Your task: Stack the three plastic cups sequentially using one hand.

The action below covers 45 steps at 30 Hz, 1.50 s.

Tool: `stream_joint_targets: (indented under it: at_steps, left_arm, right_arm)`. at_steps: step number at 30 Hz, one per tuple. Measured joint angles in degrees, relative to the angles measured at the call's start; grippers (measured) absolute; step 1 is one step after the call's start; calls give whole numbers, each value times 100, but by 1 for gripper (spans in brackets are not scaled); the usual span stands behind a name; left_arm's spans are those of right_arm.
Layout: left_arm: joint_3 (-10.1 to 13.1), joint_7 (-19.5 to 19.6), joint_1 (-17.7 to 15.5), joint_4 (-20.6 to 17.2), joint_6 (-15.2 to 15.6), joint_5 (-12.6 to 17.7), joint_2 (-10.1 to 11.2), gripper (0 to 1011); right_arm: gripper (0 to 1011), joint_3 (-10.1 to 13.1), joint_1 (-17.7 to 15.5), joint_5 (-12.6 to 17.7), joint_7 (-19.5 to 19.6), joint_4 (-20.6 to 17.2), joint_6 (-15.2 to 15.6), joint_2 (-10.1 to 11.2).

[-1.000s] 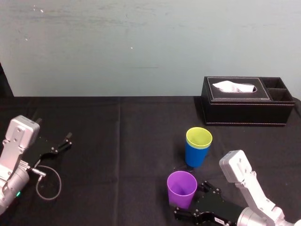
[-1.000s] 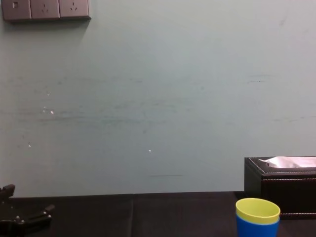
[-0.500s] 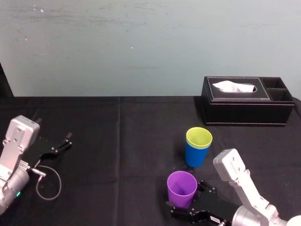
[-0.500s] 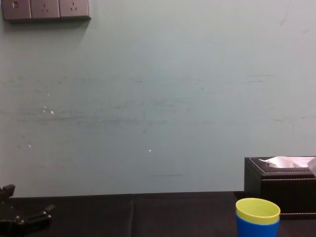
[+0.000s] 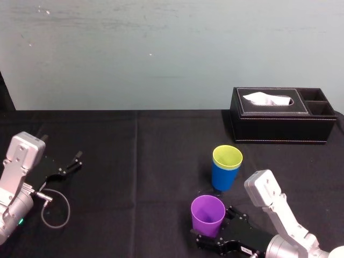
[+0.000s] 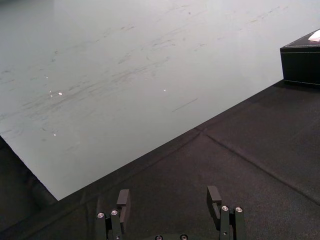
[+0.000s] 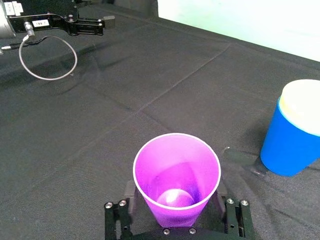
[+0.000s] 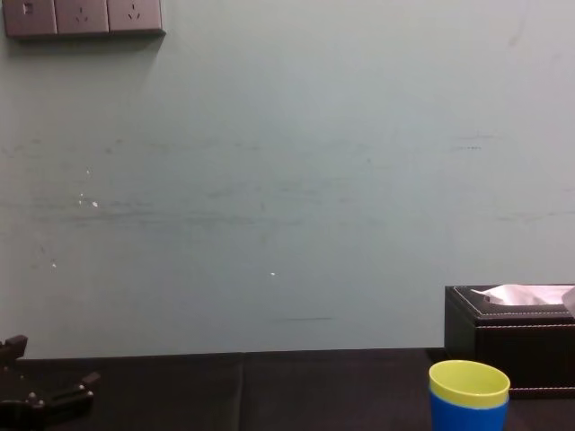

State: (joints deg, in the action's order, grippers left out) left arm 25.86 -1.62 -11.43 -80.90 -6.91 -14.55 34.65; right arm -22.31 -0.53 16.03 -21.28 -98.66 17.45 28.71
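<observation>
The purple cup point(image 5: 207, 215) point(image 7: 176, 180) stands upright near the table's front, right of centre. My right gripper point(image 5: 215, 229) point(image 7: 175, 201) straddles its lower half, one finger on each side, starting to close on it. Just behind it the yellow-green cup point(image 5: 227, 157) point(image 7: 303, 104) point(image 8: 469, 381) sits nested inside the blue cup point(image 5: 222, 178) point(image 7: 289, 146) point(image 8: 467, 416). My left gripper point(image 5: 72, 163) point(image 6: 170, 197) rests at the far left of the table, open, with nothing between its fingers.
A black tissue box point(image 5: 282, 115) point(image 8: 510, 337) stands at the back right. A grey cable loop point(image 5: 56, 209) point(image 7: 47, 57) lies beside the left arm. The black cloth between the two arms is bare.
My right arm slid a little to the left, bringing its fingers along both sides of the purple cup, and the fingers drew in slightly towards it. The cups and left arm stayed still.
</observation>
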Motion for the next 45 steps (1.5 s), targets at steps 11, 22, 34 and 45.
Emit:
stream_joint_targets:
  at_steps: [11,22,34,45]
  left_arm:
    - [0,0,0,0,0,0,0,1000]
    - [0,0,0,0,0,0,0,1000]
    - [0,0,0,0,0,0,0,1000]
    - [0,0,0,0,0,0,0,1000]
  right_arm:
    - [717,6,-6,7,0,-7,-6,5]
    - [706,30,-8,20,-1,-45,12,8]
    - [706,171,519,338,-153,-375,726,86]
    - [706,246,1391,600,-259,-490,1417,185]
